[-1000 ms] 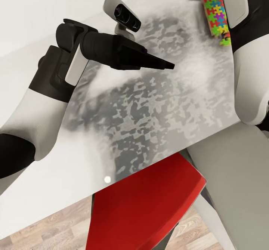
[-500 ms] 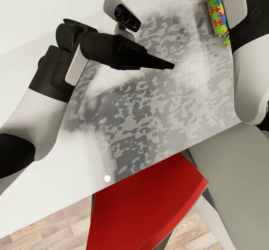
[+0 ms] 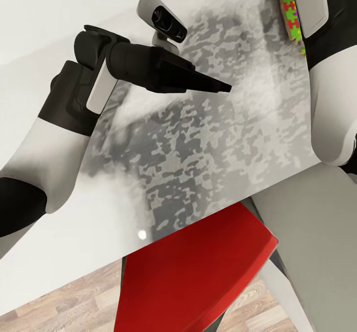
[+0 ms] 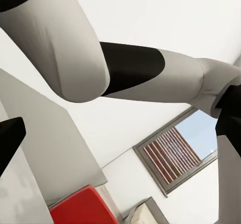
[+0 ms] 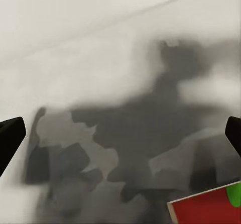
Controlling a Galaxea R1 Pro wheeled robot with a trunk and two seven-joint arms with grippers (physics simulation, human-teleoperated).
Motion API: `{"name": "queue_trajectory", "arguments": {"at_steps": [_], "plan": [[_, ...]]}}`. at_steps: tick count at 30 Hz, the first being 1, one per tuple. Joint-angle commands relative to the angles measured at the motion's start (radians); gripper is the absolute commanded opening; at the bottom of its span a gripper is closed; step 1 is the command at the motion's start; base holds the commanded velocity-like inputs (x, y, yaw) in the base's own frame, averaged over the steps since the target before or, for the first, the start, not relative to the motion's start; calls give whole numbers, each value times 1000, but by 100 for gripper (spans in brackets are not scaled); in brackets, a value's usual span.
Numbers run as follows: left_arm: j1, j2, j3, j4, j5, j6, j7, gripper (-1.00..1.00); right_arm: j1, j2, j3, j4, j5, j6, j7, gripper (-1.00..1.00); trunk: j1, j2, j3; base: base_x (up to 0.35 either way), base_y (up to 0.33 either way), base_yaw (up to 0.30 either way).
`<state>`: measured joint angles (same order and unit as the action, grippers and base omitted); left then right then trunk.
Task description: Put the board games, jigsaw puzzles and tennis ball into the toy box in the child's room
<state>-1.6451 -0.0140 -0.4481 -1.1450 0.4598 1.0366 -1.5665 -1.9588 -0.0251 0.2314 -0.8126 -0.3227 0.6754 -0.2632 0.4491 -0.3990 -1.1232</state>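
Desk (image 3: 208, 143) takes up most of our head view, pale top with a blotchy grey shadow pattern, edge running from 8 o'clock up toward 3 o'clock. Red chair (image 3: 198, 272) sits tucked under it at 6 o'clock, wood floor (image 3: 54, 307) at 7 o'clock.

Left arm comes in from 9 o'clock. Left gripper (image 3: 218, 86) hangs over the middle of the desk, holding nothing. From the head it reads as one dark wedge, but the left wrist view has a dark tip at each side edge with a wide gap, so we read its fingers (image 4: 11, 136) as spread wide. That view looks off the desk at the other arm, a window and the chair (image 4: 83, 206).

Right arm runs down the 3 o'clock side. Right gripper (image 5: 120, 133): tips at both side edges, wide apart, empty, over bare desk.

Puzzle (image 3: 291, 17) lies flat at 1 o'clock, mostly hidden behind the right forearm. A red corner with a green patch (image 5: 211, 206) in the right wrist view is probably a toy; we cannot tell which.

Judgement: puzzle is thin, light, stiff and lies flush, so no lip to grab from above. We'd slide it to the desk edge or tip one side up, then pinch across the thickness. Pieces may shift if squeezed hard.
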Motion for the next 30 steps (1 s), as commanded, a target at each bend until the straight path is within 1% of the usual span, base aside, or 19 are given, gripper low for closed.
{"name": "queue_trajectory", "arguments": {"at_steps": [1, 8, 13, 18, 30], "plan": [[-1, 0, -1, 1, 0, 11, -4, 100, 0, -1, 6, 0, -22, 2, -10, 100, 1, -1, -2, 0, 0, 0], [-1, 0, -1, 1, 0, 11, -4, 100, 0, -1, 8, 0, -21, 1, -12, 100, 1, -1, -4, 0, 0, 0], [-1, 0, -1, 1, 0, 11, -4, 100, 0, -2, 1, 1, -23, 3, -10, 100, 1, -1, -10, 0, 0, 0], [-1, 0, -1, 0, 0, 11, -4, 100, 0, -2, 3, 1, -22, 3, -9, 100, 1, -1, -17, 0, 0, 0], [-1, 4, 1, -4, 0, 11, -4, 100, 0, -3, 7, 1, -21, 3, -10, 100, 1, -1, -19, 0, 0, 0]]}}
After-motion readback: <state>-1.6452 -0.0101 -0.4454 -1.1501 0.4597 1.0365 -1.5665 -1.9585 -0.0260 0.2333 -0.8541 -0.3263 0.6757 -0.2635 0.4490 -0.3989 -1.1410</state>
